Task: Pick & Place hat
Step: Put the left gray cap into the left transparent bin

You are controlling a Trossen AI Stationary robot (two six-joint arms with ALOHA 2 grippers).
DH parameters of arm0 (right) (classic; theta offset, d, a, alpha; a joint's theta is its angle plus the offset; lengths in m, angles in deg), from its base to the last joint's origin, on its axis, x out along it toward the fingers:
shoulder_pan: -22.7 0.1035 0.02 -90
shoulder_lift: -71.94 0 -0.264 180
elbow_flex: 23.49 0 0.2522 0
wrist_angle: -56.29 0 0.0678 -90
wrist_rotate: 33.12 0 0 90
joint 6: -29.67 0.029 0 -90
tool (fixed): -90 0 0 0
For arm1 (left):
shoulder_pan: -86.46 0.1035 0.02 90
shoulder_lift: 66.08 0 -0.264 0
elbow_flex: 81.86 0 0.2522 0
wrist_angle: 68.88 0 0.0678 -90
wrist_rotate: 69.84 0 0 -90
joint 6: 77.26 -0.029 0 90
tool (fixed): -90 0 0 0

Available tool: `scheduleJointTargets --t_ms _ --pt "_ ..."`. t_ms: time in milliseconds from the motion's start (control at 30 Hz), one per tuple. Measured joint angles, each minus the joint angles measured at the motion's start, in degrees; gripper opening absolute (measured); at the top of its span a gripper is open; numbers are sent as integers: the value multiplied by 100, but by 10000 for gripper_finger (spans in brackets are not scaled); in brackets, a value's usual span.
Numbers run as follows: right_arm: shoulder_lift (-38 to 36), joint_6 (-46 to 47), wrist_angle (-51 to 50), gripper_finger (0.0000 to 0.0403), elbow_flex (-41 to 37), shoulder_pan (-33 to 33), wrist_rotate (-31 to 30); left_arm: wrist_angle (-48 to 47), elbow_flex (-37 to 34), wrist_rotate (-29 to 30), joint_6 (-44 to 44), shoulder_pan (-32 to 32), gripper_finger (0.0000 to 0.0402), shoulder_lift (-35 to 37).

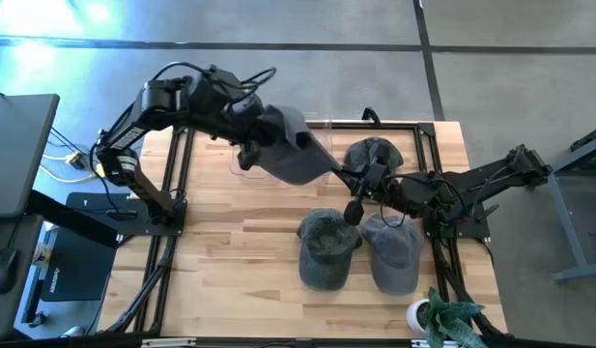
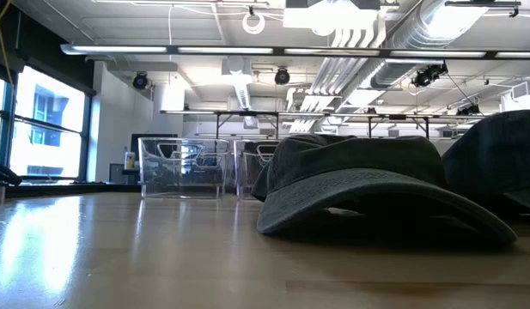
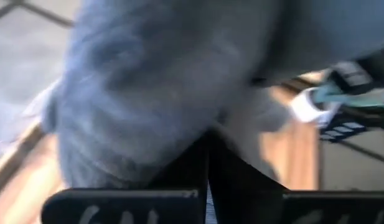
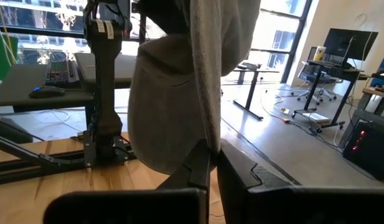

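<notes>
A grey cap is held in the air over the far middle of the table, between both grippers. My left gripper is shut on its left side; the cap fills the left wrist view. My right gripper is shut on its right end, with the cloth spread ahead of the fingers. Three more grey caps rest on the wood: one at the far right and two side by side near the middle. None of the held cap shows in the low view. My left gripper pinches the cap's cloth between its two shut fingers, on the cap's left side. How many layers it holds cannot be told. The cap is lifted clear of the table. My right gripper pinches a fold or edge of the cap's cloth between its shut fingers, at the cap's right end, coming level from the table's right. The cap stands off the table, its cloth bulging beyond the fingers.
Clear plastic bins stand at the table's far edge, partly under the held cap. A black frame borders the work area. A small plant with a white cup sits at the near right corner. Bare wood lies near left.
</notes>
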Motion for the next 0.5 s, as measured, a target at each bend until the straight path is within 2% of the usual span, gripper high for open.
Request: scheduleJointTargets --t_ms 200,267,367,500 --pt "0 -25 -42 5 0 -10 -114 279 9 -1540 7 -2 2 147" --pt "0 -23 -42 6 0 -47 -117 361 3 -1828 -26 -4 2 121" --pt "0 -18 -44 8 0 -102 -99 353 5 -1611 -30 -4 2 100" --pt "0 -5 -46 6 0 -168 27 225 -2 -386 -21 -2 2 63"
